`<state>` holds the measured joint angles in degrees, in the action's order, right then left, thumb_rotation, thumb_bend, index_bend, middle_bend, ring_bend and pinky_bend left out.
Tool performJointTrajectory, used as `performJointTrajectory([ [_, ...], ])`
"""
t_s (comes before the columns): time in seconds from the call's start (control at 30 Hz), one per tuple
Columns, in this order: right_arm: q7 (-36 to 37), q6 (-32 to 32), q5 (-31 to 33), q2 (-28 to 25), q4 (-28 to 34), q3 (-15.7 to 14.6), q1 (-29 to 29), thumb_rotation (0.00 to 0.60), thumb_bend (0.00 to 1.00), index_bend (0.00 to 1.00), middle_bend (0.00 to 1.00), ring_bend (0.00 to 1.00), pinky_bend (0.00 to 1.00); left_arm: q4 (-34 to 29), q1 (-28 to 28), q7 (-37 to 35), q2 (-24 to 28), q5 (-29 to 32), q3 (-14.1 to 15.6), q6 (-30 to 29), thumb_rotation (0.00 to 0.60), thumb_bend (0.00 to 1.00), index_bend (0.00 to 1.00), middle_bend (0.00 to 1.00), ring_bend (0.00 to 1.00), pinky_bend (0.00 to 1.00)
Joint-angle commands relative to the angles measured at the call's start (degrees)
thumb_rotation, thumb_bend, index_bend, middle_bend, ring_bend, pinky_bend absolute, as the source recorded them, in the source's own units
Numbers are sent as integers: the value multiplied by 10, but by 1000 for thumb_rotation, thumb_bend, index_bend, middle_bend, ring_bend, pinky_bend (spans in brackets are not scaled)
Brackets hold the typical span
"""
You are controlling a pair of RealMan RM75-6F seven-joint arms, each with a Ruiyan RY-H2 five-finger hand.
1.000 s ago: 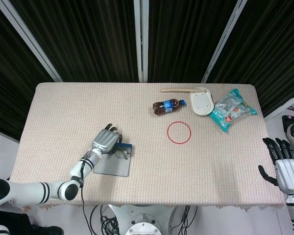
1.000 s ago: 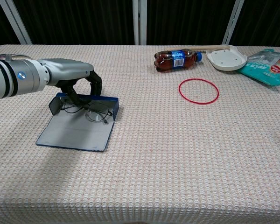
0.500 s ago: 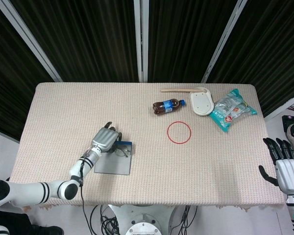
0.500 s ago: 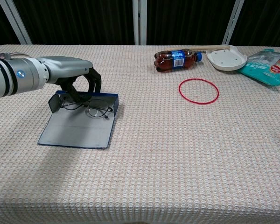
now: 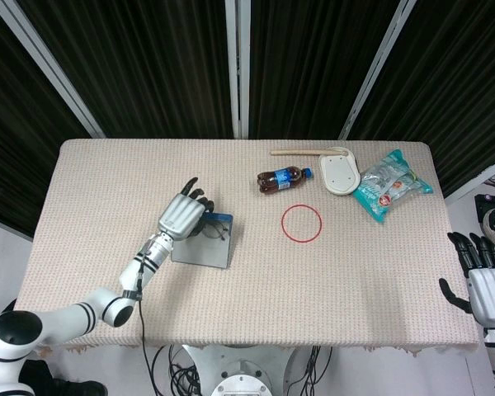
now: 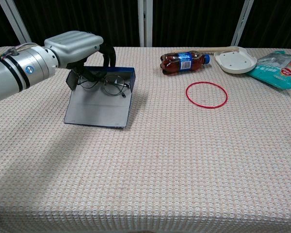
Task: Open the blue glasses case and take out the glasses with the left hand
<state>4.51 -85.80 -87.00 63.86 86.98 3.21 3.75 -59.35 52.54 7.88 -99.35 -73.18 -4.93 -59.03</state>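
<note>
The blue glasses case [image 6: 98, 104] lies open at the left of the table, its grey inside facing up and its far wall raised. The thin-framed glasses [image 6: 112, 84] sit at that far wall. My left hand [image 6: 80, 44] arches over them, fingers curled down around the glasses and the case's back edge, gripping there. The head view shows the same hand [image 5: 182, 216] above the case [image 5: 203, 247] with the glasses [image 5: 215, 228] beside its fingers. Whether the case touches the table is unclear. My right hand [image 5: 484, 285] hangs off the table's right edge with fingers spread, holding nothing.
A cola bottle [image 6: 184, 61] lies at the back centre, with a red ring [image 6: 206, 94] flat in front of it. A white dish [image 6: 235, 60] with a wooden stick and a teal snack bag [image 6: 276, 65] sit at the back right.
My left hand has moved away from the robot and to the right, and the open case and glasses have come along with it. The right hand has barely shifted.
</note>
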Motion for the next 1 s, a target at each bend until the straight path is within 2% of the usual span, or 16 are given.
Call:
performJointTrajectory([
  [0.03, -1, 1, 2, 0, 1, 0, 0, 600, 290, 0, 111, 0, 0, 150, 0, -77, -79, -74, 7, -59, 600, 487, 513, 483, 219, 0],
  [0.2, -3, 3, 4, -1, 3, 1, 0, 600, 290, 0, 111, 0, 0, 255, 9, -101, -124, -109, 20, -63, 600, 481, 510, 483, 219, 0],
  [0.3, -4, 5, 5, -1, 4, 1, 0, 600, 290, 0, 111, 0, 0, 289, 14, -114, -140, -113, 22, -41, 600, 481, 507, 483, 219, 0],
  [0.47, -5, 3, 6, -1, 5, 1, -1, 600, 290, 0, 111, 0, 0, 301, 28, -132, -145, -107, 15, 9, 600, 481, 492, 475, 219, 0],
  [0.53, -5, 3, 6, -2, 5, 1, -2, 600, 290, 0, 111, 0, 0, 296, 34, -132, -140, -101, 9, 35, 600, 480, 457, 455, 214, 0],
  [0.6, -4, 3, 6, -1, 5, 0, -2, 600, 290, 0, 111, 0, 0, 282, 40, -127, -133, -92, 2, 61, 600, 479, 379, 414, 183, 0],
  [0.67, -3, 2, 5, -1, 4, 0, -3, 600, 290, 0, 111, 0, 0, 254, 42, -120, -119, -81, -7, 81, 600, 469, 263, 332, 117, 0],
  [0.77, -1, 1, 5, -1, 2, 0, -4, 600, 289, 0, 111, 0, 0, 207, 38, -108, -97, -68, -20, 85, 600, 447, 140, 224, 44, 0],
  [0.93, 4, 1, 0, 2, -3, 0, -2, 600, 290, 0, 111, 0, 0, 97, 13, -78, -43, -48, -37, 64, 600, 430, 126, 202, 28, 0],
  [1.0, 6, 1, -3, 3, -5, 0, -1, 600, 290, 0, 111, 0, 0, 36, -2, -59, -11, -38, -38, 59, 600, 430, 175, 219, 36, 0],
])
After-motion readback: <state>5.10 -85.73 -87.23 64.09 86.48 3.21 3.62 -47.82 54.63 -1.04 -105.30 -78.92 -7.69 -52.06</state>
